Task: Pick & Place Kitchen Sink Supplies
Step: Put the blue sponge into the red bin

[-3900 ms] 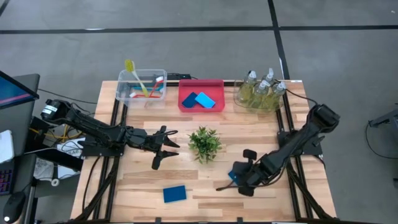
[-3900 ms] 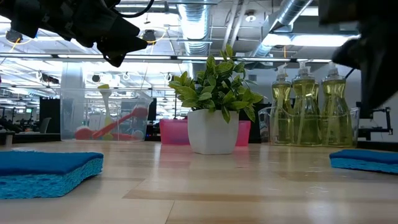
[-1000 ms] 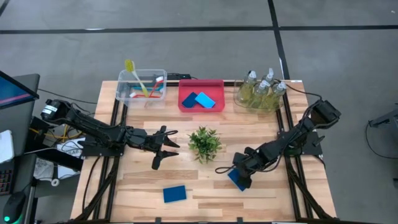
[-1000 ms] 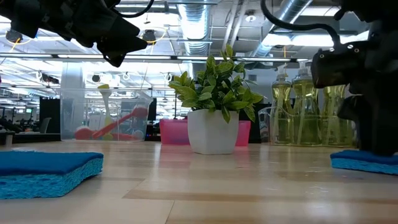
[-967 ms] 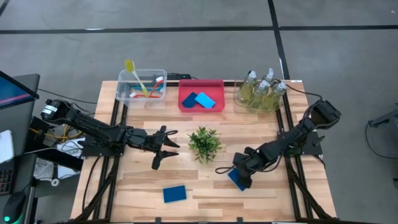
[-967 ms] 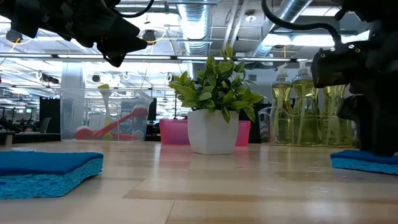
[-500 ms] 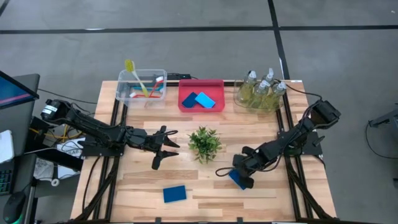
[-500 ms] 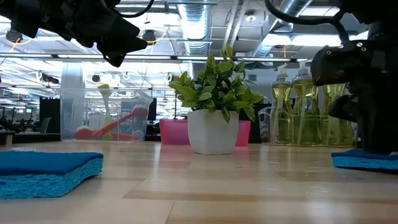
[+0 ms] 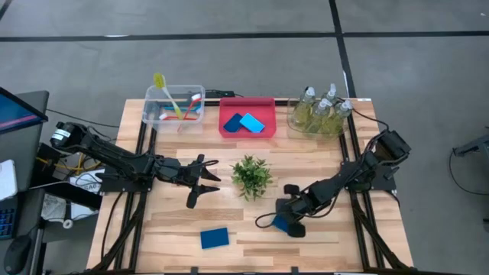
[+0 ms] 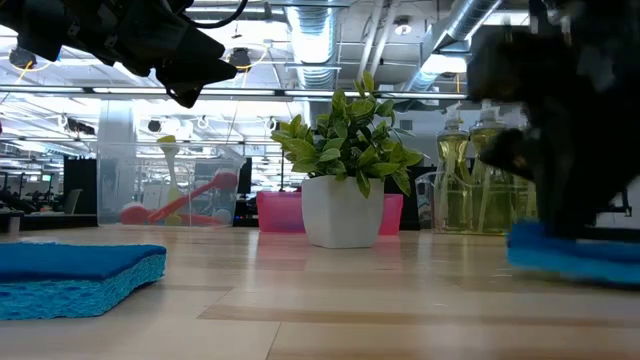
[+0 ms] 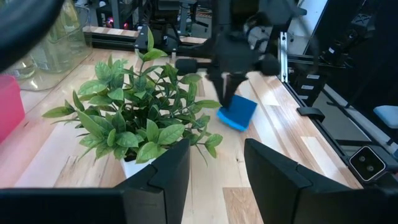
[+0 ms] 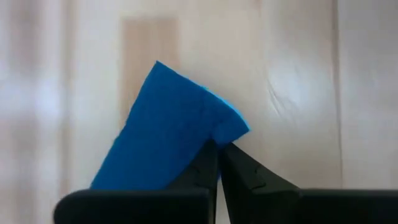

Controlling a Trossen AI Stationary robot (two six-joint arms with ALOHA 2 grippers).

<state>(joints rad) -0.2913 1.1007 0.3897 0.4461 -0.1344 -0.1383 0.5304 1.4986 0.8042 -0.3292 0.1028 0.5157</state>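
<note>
My right gripper (image 9: 289, 220) is shut on a flat blue sponge (image 12: 166, 138) over the table's right half, to the right of and nearer than the small plant (image 9: 251, 176). The left wrist view shows the same sponge (image 11: 237, 112) tilted under that gripper. A second blue sponge (image 9: 215, 237) lies flat near the front edge. My left gripper (image 9: 200, 182) waits open, left of the plant, touching nothing. My right gripper pinches the sponge's edge near one corner (image 12: 210, 132) between its two fingers, which meet at their tips. The fingers slant down from above. The sponge hangs tilted below them; whether its low corner (image 11: 222, 117) touches the table I cannot tell.
Along the far edge stand a clear bin with brushes (image 9: 174, 104), a pink bin (image 9: 247, 130) holding two blue sponges, and a clear bin of pump bottles (image 9: 321, 111). Bare wood lies between the plant and the front edge.
My right gripper has risen, rolled about its own axis and shifted a little toward the table's left and near edges. The sponge, flat on the table a second ago, has gone with it and now sits tipped up.
</note>
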